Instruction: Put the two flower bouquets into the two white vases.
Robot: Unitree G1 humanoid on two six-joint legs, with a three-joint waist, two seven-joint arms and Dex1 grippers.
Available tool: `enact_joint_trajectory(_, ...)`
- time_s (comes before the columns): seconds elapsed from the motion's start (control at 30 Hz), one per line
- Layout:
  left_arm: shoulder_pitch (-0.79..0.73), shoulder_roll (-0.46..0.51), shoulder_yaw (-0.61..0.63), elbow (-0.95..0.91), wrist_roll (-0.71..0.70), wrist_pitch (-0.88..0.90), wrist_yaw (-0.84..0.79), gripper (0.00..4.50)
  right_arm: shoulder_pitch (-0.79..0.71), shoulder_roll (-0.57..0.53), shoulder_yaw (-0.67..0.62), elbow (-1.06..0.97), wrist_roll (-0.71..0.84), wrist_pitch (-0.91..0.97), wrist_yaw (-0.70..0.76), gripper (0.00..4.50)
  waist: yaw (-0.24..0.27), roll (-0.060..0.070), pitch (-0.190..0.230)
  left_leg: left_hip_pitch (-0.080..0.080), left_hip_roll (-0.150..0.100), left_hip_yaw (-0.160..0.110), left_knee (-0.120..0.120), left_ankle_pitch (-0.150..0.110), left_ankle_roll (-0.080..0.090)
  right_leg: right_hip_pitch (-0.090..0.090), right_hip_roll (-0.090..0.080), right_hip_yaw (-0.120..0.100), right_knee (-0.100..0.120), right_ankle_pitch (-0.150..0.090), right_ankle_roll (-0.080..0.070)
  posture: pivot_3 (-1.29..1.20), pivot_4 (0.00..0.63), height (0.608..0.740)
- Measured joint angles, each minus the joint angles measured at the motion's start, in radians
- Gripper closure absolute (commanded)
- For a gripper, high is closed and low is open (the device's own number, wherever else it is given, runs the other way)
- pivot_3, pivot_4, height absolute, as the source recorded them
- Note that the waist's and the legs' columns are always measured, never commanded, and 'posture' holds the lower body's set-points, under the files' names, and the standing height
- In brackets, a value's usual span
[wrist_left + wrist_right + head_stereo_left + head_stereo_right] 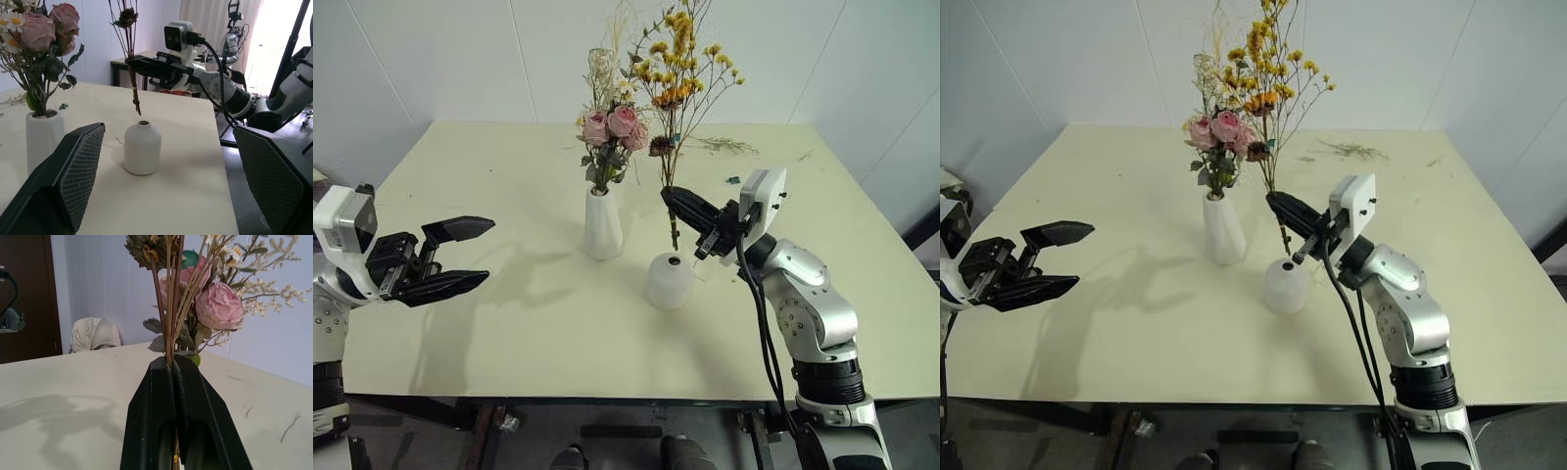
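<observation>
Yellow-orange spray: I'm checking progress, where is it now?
In the left eye view the yellow-orange spray is held upright by the right gripper, stem ends just above the short vase, right of the tall vase.

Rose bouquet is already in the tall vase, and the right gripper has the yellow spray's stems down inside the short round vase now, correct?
Not quite. The right gripper holds the yellow spray with its stem ends hanging just above the short round vase, not inside; the left wrist view shows the gap. The rose bouquet is in the tall vase.
</observation>
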Motion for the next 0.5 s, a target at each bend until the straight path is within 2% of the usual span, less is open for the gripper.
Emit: enact_joint_trajectory(0.5,-0.057,-0.003,-0.032,0.127,0.035,-0.083,-0.024,0.0,0.042,0.034,0.01,0.019,-0.007,-0.009,-0.003,4.43,-0.001,0.0,0.0,0.0,0.0,0.0,0.0,0.0,0.0,0.0,0.0,0.0,0.0,0.0,0.0,0.0,0.15,0.74)
